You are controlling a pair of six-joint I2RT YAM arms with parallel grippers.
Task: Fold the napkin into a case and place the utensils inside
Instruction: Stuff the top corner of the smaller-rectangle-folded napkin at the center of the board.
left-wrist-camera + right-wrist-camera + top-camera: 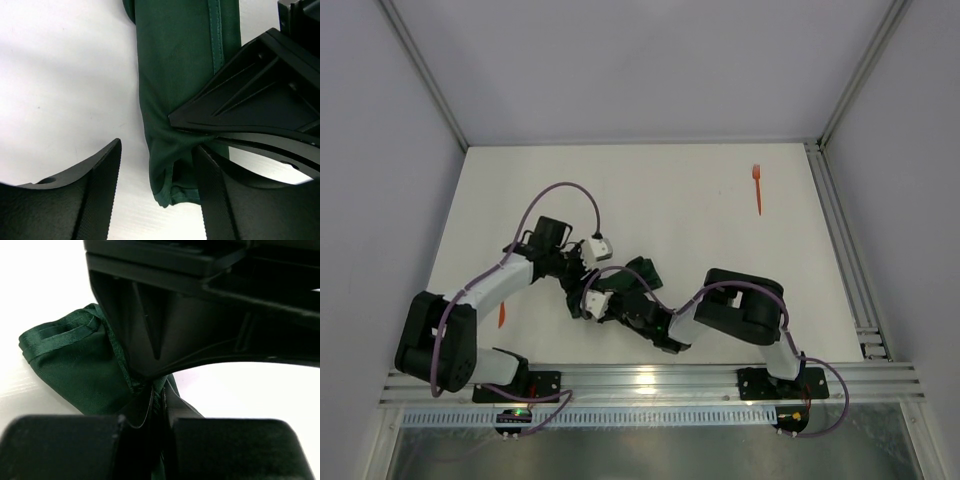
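The soft, limp napkin (pixel 642 270), folded narrow on the table (pixel 670 200), is pinched by the closed right gripper (pixel 157 407). The left gripper (pixel 157 195) is spread astride its end. Hemmed corners are judged the best hold.

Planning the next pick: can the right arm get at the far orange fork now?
Probably not yet: the right tool is shut on the napkin, though nothing stands before the fork.

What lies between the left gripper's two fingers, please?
In the left wrist view, the end of the dark green napkin lies between the left gripper's open fingers, bare white table beside it.
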